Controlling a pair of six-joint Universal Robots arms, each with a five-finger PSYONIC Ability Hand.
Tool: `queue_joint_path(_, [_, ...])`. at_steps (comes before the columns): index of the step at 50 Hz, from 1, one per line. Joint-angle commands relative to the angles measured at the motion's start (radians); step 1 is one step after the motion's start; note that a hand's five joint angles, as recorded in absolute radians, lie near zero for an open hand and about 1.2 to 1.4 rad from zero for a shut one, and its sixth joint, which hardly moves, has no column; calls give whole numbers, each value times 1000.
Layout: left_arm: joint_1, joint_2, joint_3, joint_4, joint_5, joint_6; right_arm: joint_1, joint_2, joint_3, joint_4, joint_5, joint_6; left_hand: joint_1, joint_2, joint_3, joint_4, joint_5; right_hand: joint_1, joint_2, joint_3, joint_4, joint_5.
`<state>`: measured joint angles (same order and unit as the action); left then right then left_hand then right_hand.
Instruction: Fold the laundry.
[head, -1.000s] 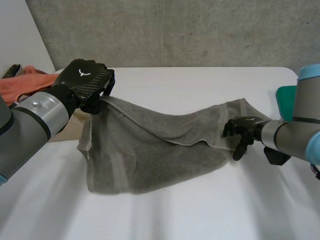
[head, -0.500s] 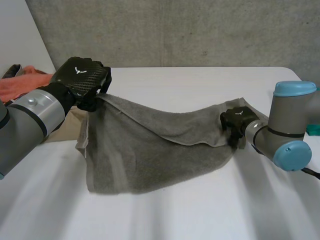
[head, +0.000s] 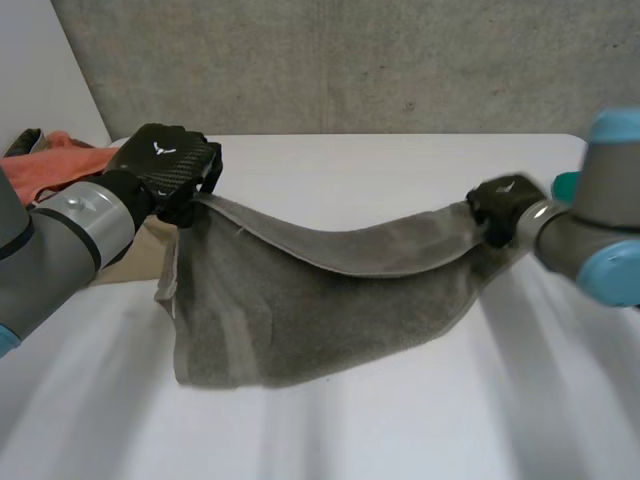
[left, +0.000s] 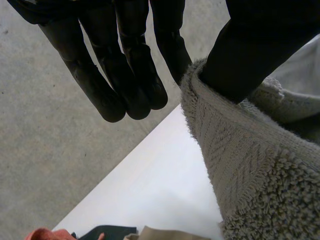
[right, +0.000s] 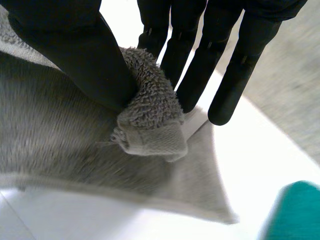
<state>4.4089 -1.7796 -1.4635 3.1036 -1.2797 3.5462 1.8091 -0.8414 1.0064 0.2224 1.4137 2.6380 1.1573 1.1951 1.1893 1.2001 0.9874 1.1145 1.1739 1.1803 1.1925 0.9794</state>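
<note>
Pinching one upper corner of the grey towel (head: 300, 300) in the left hand (head: 165, 165), up off the white counter (head: 400, 430) at its left side. Seen from the left wrist as a thumb clamped onto the towel's thick hem against one finger, with the other fingers (left: 132, 75) straight and apart from the cloth.

Gripping the opposite corner in the right hand (head: 500, 208), over near the counter's right side and lower than the left hand. Seen from the right wrist as a bunched corner nipped between the thumb and the nearest finger, with the remaining fingers straight beside it.

Strung between the two hands along its top edge, sagging in the middle. Hanging down from there toward the robot, with the lower part spread on the counter in a rumpled, roughly rounded patch.

Lying behind the left hand at the counter's far left edge: an orange cloth (head: 60, 165). Tucked under the left forearm, just beside the towel's left edge: a beige cloth (head: 140, 250). Sitting past the right hand at the counter's right edge: a teal thing (head: 563, 185), with too little showing to name it. Backed by a concrete wall (head: 350, 60).
</note>
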Motion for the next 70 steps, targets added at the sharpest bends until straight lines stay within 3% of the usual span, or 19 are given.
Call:
queue_joint_path(1, [20,107,26,-124,11,-6,-94,-373,103,142,-56,-73,239,201,207,196,234,282,222,216,204,242])
queue_joint_path(6, [27,178,66,-247,48,-6,-131,-423,23,455,-62,-177,239,201,207,196,234,282,222,216,204,242])
queue_joint_path(9, [40,129,83,-319,65,10,-140,-390,0,648,-68,-298,239,201,207,196,234,282,222,216,204,242])
queue_joint_path(15, [56,-75,159,-402,56,91,-128,-274,-12,736,-46,-458,239,201,207,196,234,282,222,216,204,242])
queue_joint_path(22, [30,-317,440,-434,0,226,-59,-137,-173,569,4,-374,239,201,207,196,234,282,222,216,204,242])
queue_joint_path(27, [1,-362,748,-390,-44,234,-43,-76,-389,246,34,-202,239,201,207,196,234,282,222,216,204,242])
queue_joint_path(28, [-6,-353,829,-335,-52,224,-45,-67,-444,104,57,-143,239,201,207,196,234,282,222,216,204,242])
queue_joint_path(31, [-13,-317,905,-226,-64,203,-51,-73,-476,-104,102,-64,239,201,207,196,234,282,222,216,204,242])
queue_joint_path(32, [-11,-281,913,-144,-75,174,-57,-90,-467,-229,120,-28,239,201,207,196,234,282,222,216,204,242])
queue_joint_path(36, [-9,-193,839,73,-90,82,-66,-133,-405,-454,116,33,239,201,207,196,234,282,222,216,204,242])
queue_joint_path(40, [6,-133,708,185,-72,37,-76,-162,-338,-503,82,76,239,201,207,196,234,282,222,216,204,242])
queue_joint_path(54, [66,-87,221,171,-41,42,-116,-234,7,-400,-56,137,239,201,207,196,234,282,222,216,204,242])
queue_joint_path(60, [78,-185,71,214,-1,115,-116,-240,262,-342,-137,96,239,201,207,196,234,282,222,216,204,242])
queue_joint_path(69, [129,-403,84,181,-19,296,-137,-168,412,-339,-131,-10,233,196,202,191,229,282,222,216,204,242])
queue_joint_path(70, [133,-426,103,167,-33,318,-139,-166,411,-334,-130,-9,74,36,42,31,69,282,222,216,204,242])
